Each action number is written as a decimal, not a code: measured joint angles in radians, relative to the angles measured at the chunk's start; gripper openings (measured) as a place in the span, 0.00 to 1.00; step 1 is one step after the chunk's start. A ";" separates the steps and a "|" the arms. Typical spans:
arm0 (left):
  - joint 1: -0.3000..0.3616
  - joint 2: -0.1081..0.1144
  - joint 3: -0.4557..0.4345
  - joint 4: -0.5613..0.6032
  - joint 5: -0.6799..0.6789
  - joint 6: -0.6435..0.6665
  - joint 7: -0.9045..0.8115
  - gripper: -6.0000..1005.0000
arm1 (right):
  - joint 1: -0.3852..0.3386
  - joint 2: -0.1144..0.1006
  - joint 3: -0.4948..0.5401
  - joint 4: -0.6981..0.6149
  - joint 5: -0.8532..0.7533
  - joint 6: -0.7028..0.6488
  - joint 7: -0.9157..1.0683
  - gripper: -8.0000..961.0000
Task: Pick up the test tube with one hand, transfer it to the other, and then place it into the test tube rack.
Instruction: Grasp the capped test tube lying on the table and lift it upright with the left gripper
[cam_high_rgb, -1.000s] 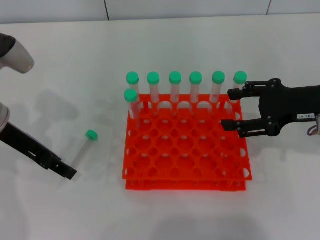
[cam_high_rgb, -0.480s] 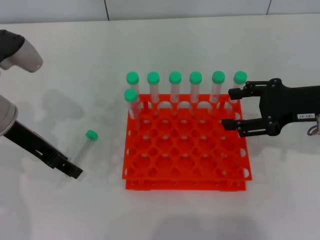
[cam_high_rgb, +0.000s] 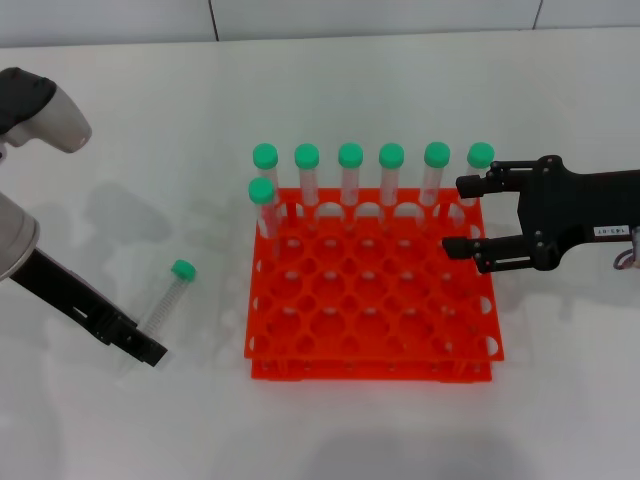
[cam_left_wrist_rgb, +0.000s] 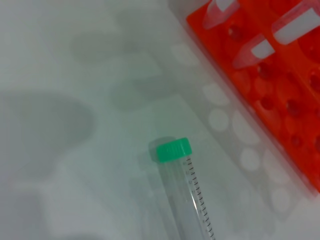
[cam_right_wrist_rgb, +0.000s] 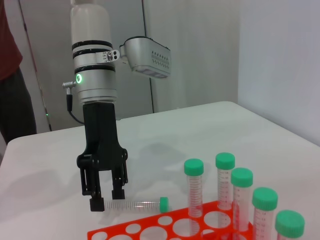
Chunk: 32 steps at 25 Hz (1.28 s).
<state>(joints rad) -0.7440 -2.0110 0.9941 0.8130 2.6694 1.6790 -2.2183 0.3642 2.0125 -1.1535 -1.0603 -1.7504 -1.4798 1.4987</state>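
Note:
The test tube lies flat on the white table left of the rack, its green cap pointing away from me; it also shows in the left wrist view and the right wrist view. My left gripper hangs low at the tube's bottom end. Seen from the right wrist, the left gripper is open, its fingers just above the table by the tube's end. My right gripper, with the white label, is open and empty over the right rear edge of the orange-red test tube rack.
Several capped tubes stand upright in the rack's back row, with one more at the left of the second row. The rack's corner sits close to the lying tube. White table surrounds the rack; a wall runs along the back.
My left arm has shifted a little, its fingertips staying by the tube's bottom end. The tube and the right gripper have not moved.

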 joint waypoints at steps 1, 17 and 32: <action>0.000 0.000 0.000 0.000 0.001 0.000 0.000 0.61 | 0.000 0.000 0.000 0.000 0.000 0.000 0.000 0.78; -0.001 0.000 0.000 -0.001 0.014 -0.007 0.002 0.51 | -0.001 0.000 0.000 0.000 0.000 0.008 0.000 0.78; -0.003 -0.002 0.002 -0.004 0.033 -0.013 -0.001 0.37 | -0.001 0.000 0.000 0.000 0.001 0.015 0.000 0.78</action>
<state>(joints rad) -0.7472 -2.0126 0.9956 0.8086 2.7020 1.6659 -2.2194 0.3635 2.0125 -1.1535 -1.0600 -1.7491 -1.4647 1.4987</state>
